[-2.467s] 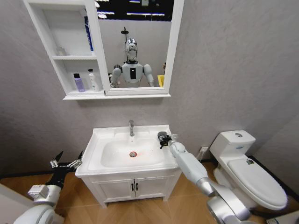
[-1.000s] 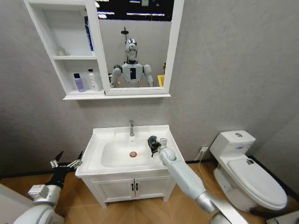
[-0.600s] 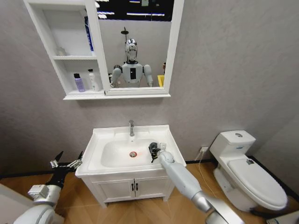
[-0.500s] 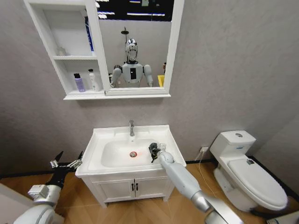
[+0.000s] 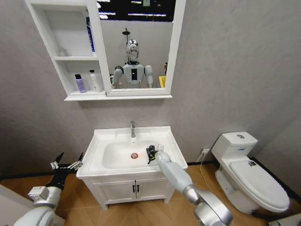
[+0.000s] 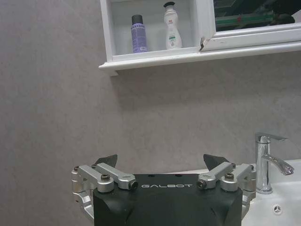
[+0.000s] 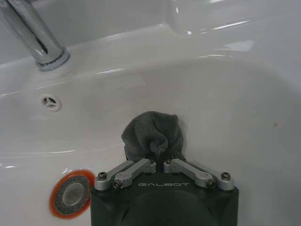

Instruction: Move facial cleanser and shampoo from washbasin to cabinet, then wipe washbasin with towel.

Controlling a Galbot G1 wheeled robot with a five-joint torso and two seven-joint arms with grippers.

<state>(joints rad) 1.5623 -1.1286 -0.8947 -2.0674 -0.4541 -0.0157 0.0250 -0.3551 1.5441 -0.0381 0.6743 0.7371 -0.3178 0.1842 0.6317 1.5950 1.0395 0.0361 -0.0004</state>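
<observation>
Down in the washbasin (image 5: 99, 143), the right gripper (image 5: 150, 154) pinches the dark towel (image 7: 154, 135) between its closed fingers, the cloth bunched just ahead of them against the white bowl, with the red-ringed drain (image 7: 70, 193) close beside, while the left gripper (image 5: 67, 164) hangs spread wide off to the basin's side.

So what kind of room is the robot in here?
A bathroom, most likely: a white washbasin with a chrome tap, a toilet beside it, and a mirror above.
</observation>
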